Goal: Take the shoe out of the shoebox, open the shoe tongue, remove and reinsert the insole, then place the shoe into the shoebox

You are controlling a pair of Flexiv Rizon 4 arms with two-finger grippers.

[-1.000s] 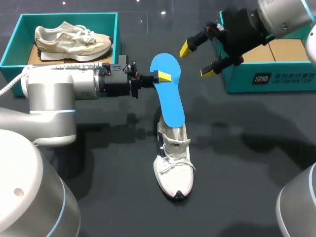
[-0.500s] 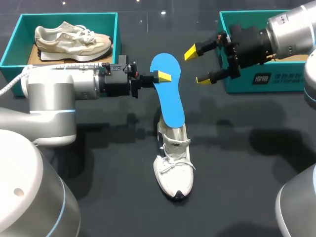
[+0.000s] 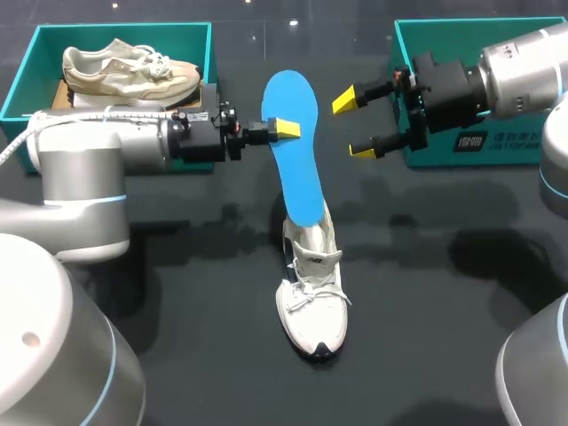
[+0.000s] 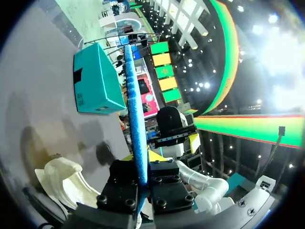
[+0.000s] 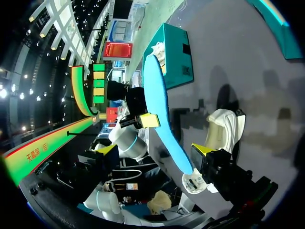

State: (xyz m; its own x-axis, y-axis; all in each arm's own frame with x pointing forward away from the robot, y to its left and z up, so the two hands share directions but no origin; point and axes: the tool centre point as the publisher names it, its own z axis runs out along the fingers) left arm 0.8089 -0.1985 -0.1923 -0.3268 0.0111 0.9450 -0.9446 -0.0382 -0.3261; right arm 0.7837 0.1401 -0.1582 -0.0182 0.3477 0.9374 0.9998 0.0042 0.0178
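Your head camera sits high behind the robot, looking down on the whole tabletop (image 3: 426, 355). Left wrist camera points toward the head view's 3 o'clock, very close, edge-on to the insole (image 4: 135, 105). Right wrist camera faces that insole from the 3 o'clock side, farther off. All three share insole and white shoe (image 3: 311, 293).

Blue insole (image 3: 297, 169), white shoe (image 3: 311, 297), teal shoebox (image 3: 428, 151), second shoe (image 3: 129, 71) cream, perhaps beige-panelled.

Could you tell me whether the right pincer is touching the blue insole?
Apart. The head view shows a plain gap between the right pincer and the blue insole.
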